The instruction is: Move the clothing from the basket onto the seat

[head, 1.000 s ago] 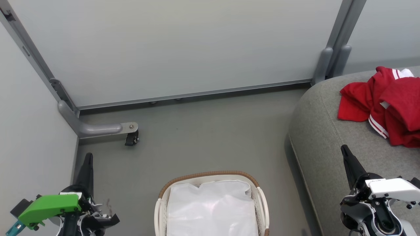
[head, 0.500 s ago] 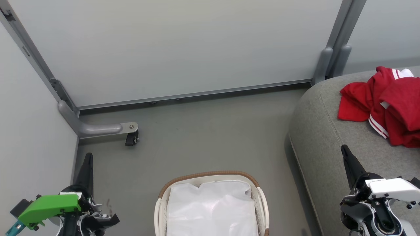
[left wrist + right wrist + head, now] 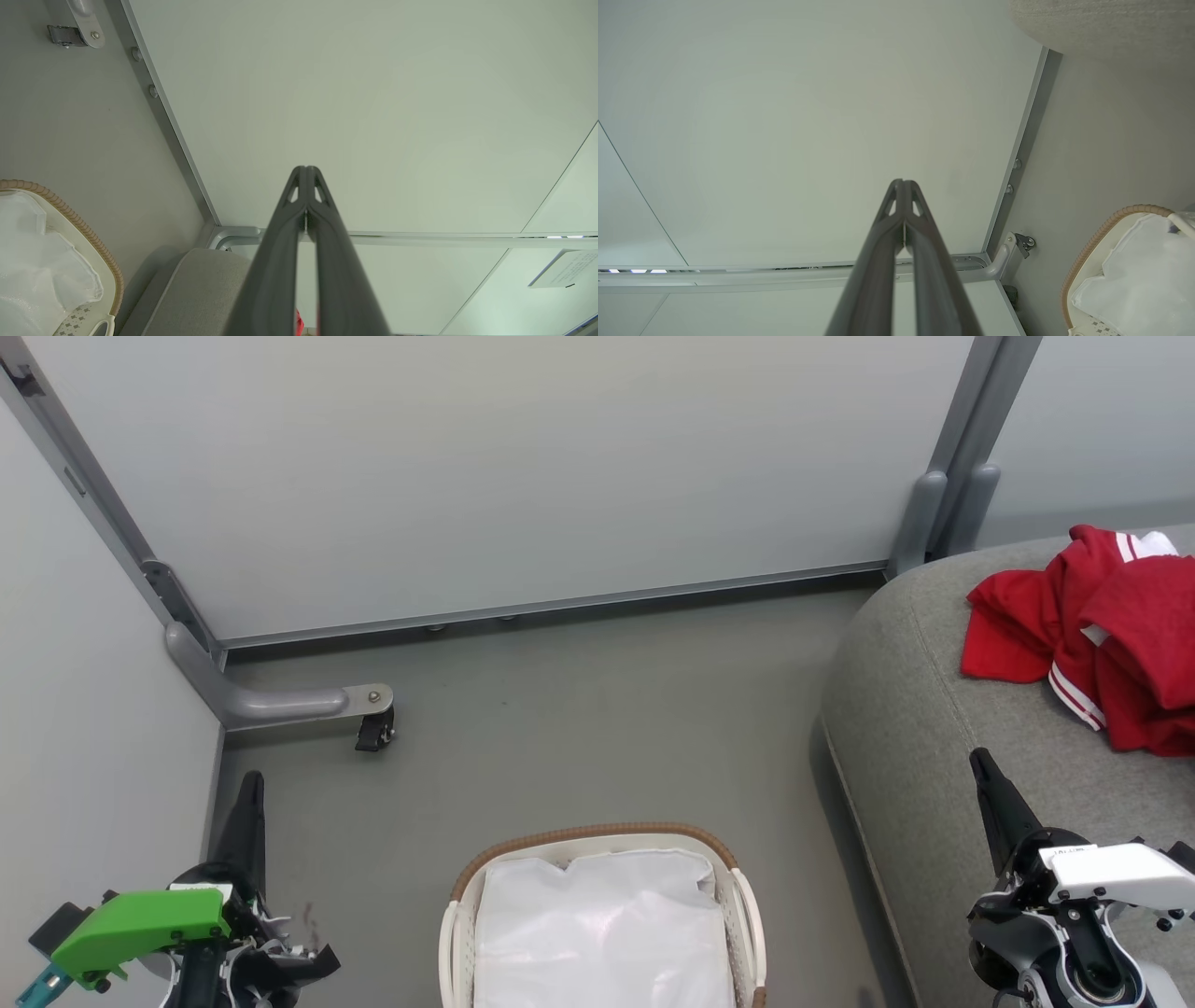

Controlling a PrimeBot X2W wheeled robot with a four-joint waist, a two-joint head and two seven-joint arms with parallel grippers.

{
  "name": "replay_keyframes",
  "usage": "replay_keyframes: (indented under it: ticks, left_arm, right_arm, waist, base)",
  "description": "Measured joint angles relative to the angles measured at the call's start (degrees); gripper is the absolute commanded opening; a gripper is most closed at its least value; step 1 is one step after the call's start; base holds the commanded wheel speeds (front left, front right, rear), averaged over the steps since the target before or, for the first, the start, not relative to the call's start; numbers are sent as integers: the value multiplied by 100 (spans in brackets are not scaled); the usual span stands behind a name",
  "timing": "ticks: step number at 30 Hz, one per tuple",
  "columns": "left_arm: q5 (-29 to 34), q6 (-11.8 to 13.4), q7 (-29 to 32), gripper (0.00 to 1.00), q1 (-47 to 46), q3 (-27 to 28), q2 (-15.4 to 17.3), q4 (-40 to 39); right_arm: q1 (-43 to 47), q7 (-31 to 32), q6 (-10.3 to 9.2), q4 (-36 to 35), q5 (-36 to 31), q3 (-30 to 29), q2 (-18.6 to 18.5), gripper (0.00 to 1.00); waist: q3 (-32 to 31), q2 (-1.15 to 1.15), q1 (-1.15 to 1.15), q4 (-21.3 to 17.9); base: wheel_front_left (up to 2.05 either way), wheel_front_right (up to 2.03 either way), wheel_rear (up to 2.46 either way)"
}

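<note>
See no change from a second ago: same arm poses, same layout, same camera framing.

Read left gripper [image 3: 250, 789] as clamped shut and empty, parked low left over the floor [image 3: 579, 728], tips aimed at the wall panel [image 3: 513, 476]. Confirmed in left wrist view: fingers pressed together, nothing between.

Read right gripper [image 3: 980, 765] the same way: closed, empty, hovering over the front of the seat [image 3: 924, 737], well apart from the clothing [image 3: 1111, 635].

Between the arms, find the basket [image 3: 597, 830] on the floor with just the white sheet [image 3: 602, 933] inside; no red visible in it.

Find the clothing bunched in one heap on the seat top, cut off by the right frame edge.

Judged complete, or near enough.

Risks from here:
- Can't verify the cropped side of the heap; may slide off if hanging over an edge.
- Sweeping the right arm across the seat could snag fabric and drag it down.
- Grabbing the liner by mistake would undo a clean finish.
- Turning at the waist could knock the basket.
</note>
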Motion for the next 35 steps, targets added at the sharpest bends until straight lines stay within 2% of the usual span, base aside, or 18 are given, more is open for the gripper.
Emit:
replay_keyframes:
  ticks: [35]
  left_arm:
    - [0, 0, 1, 0, -1, 4, 0, 0]
  right_arm:
    - [1, 0, -1, 0, 0, 0, -1, 0]
  waist:
    - [0, 0, 0, 0]
  base:
    - [0, 0, 0]
